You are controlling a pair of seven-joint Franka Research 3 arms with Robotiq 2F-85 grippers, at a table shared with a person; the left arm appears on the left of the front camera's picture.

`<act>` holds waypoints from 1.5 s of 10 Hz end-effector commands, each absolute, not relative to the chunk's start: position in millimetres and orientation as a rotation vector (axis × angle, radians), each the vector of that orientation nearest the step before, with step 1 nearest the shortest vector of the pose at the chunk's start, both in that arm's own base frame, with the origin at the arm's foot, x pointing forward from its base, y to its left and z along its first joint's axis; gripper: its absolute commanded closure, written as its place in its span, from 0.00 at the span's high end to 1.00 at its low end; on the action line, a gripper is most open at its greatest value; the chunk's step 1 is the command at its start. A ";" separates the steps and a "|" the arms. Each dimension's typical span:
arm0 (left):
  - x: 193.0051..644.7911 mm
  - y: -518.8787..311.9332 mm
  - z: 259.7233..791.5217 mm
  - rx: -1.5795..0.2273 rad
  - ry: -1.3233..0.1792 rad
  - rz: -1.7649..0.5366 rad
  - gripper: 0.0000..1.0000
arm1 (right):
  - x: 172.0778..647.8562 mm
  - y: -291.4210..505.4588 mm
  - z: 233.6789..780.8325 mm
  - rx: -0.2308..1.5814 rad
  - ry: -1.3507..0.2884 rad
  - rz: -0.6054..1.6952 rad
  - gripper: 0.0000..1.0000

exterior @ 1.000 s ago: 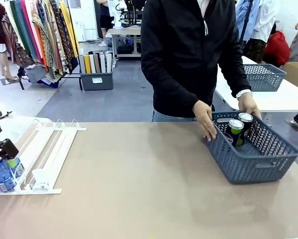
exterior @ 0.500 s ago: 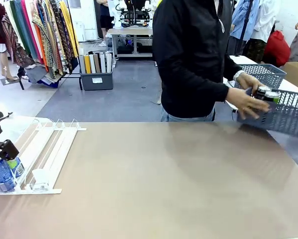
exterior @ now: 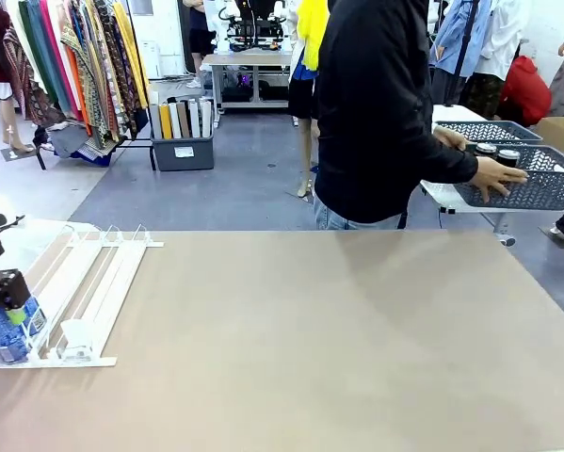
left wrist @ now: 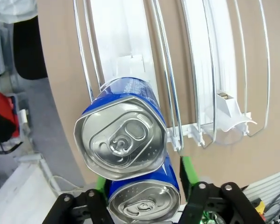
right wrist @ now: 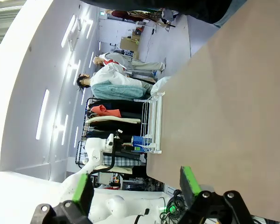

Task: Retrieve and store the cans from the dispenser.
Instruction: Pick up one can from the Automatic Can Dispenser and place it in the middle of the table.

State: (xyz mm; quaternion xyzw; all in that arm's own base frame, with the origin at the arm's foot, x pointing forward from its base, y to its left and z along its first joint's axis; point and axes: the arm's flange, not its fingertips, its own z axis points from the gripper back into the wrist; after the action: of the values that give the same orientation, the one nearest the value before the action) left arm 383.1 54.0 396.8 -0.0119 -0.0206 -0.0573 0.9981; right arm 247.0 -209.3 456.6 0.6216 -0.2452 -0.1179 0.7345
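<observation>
The white dispenser [exterior: 84, 282] lies at the table's left end, and its rails [left wrist: 130, 42] also run up the left wrist view. Two blue cans stand one behind the other at the front of its leftmost lane. My left gripper [exterior: 7, 315] is down over the front can [left wrist: 144, 200], with a green pad pressed to each side of it. The second can [left wrist: 121, 140] leans right behind it. In the right wrist view my right gripper [right wrist: 136, 191] hangs open over the table with nothing between its fingers; the dispenser [right wrist: 151, 123] shows far off.
A person in a black jacket [exterior: 380, 104] stands at the far right, holding a grey lattice basket [exterior: 536, 188] with dark cans in it over a white side table. A second basket [exterior: 484, 132] sits behind it. The brown table [exterior: 310, 330] stretches bare.
The person lifted the basket off my table and carried it to the white table on the right. My left gripper's jaws closed in on the front blue can.
</observation>
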 end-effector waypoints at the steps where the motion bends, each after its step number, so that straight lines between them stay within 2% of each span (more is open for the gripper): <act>1: 377.8 52.9 394.4 0.008 -0.042 -0.112 0.00 | 247.2 -210.5 459.2 1.372 -0.555 -0.237 1.00; 6: 373.2 55.9 408.8 0.009 -0.069 -0.105 0.00 | 247.2 -210.5 459.2 1.372 -0.555 -0.237 1.00; 8: 356.8 68.6 465.1 -0.002 -0.147 -0.056 0.00 | 247.2 -210.5 459.2 1.372 -0.555 -0.237 1.00; 10: 329.2 79.1 532.2 -0.098 -0.118 -0.002 0.00 | 247.2 -210.5 459.2 1.372 -0.555 -0.237 1.00; 11: 316.3 83.2 561.9 -0.133 -0.120 -0.045 0.00 | 247.2 -210.5 459.2 1.372 -0.555 -0.237 1.00; 13: 290.3 96.7 615.8 -0.133 -0.208 -0.097 0.00 | 247.2 -210.5 459.2 1.372 -0.555 -0.237 1.00; 15: 287.6 114.5 645.1 -0.206 -0.325 -0.042 0.00 | 247.2 -210.5 459.2 1.372 -0.555 -0.237 1.00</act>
State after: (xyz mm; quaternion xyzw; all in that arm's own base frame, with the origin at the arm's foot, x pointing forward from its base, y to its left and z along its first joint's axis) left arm 275.2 107.5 644.5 -0.0717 -0.1326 -0.0217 0.9883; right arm 247.2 -209.2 456.5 0.6216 -0.2449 -0.1178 0.7347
